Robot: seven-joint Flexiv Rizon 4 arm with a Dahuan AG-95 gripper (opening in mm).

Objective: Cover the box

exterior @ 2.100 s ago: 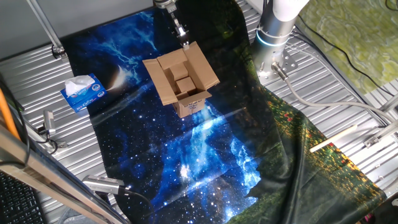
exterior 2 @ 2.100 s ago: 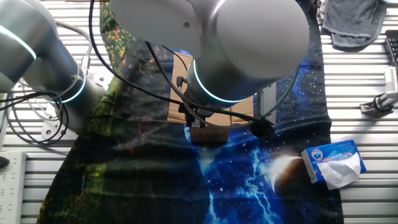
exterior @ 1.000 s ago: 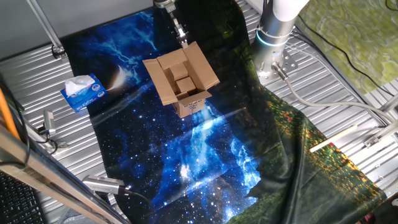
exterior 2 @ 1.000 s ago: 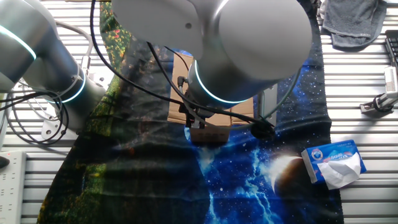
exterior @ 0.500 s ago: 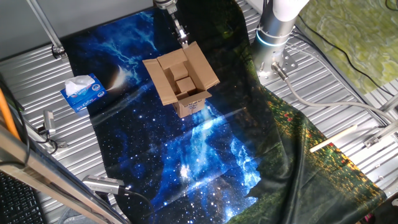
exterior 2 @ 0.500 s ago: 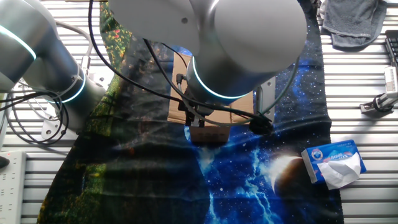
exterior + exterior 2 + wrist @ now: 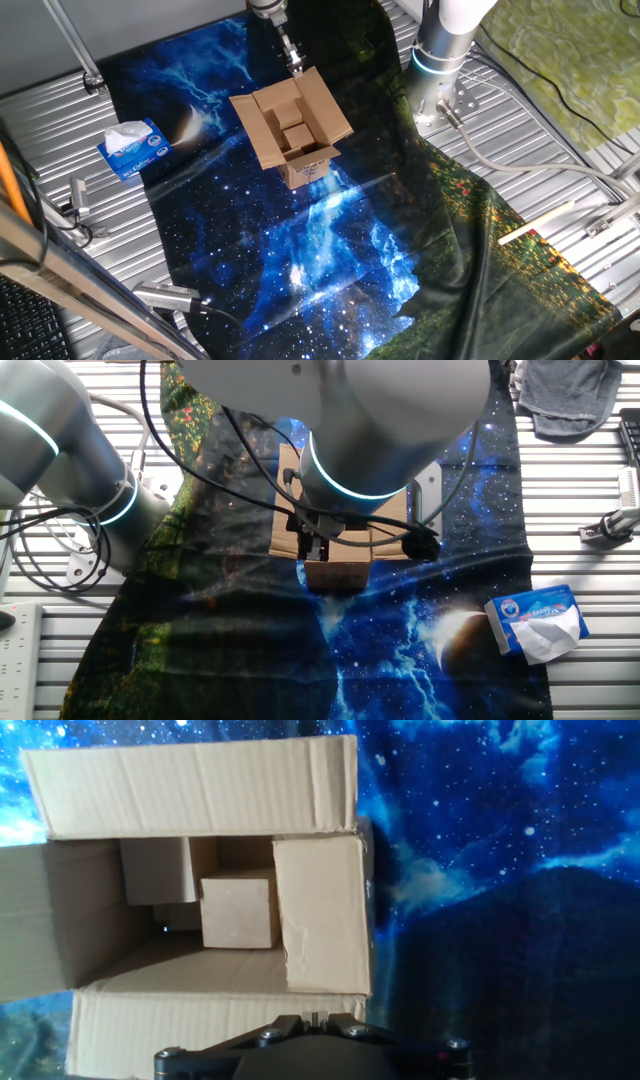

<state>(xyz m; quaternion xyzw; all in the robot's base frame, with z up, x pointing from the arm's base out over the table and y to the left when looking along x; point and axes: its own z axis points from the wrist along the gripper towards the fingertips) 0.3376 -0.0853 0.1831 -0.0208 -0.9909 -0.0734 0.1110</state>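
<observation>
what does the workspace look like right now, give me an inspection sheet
surface: ribbed metal table draped with a blue starry cloth, dark and rumpled toward the arm's base.
job's things: the box stands on the cloth with flaps splayed open; smaller cardboard blocks show inside.
clutter: a tissue box straddling the cloth's edge; a grey rag at the table's far corner.
claw: the claw hangs by the box's far flap; it is shut.
cables: grey cables run from the arm's base; black cables loop along the arm.
surroundings: metal frame rails.
</observation>
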